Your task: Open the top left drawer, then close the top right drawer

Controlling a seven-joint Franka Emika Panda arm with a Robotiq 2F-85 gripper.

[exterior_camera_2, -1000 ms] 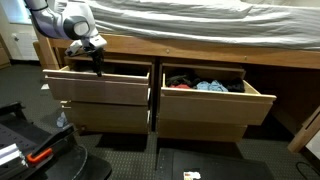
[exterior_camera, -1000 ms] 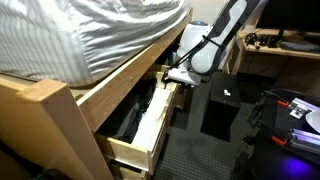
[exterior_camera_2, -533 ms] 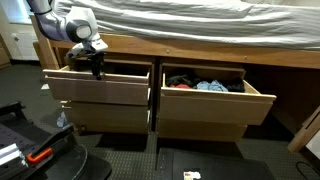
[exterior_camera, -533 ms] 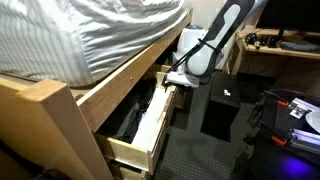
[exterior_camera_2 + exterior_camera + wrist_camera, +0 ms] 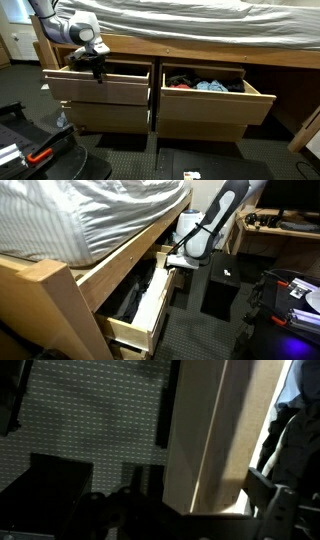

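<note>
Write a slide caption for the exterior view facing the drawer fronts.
Gripper over the pulled-out top left drawer; top right drawer open too, colourful clothes showing.

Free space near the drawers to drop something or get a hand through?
Free: bare carpet in front of the top left drawer, away from the floor gear. Hand room: the gap between the top right drawer's clothes and the bed rail. Crowded: the top left drawer rim, where the gripper sits.
</note>
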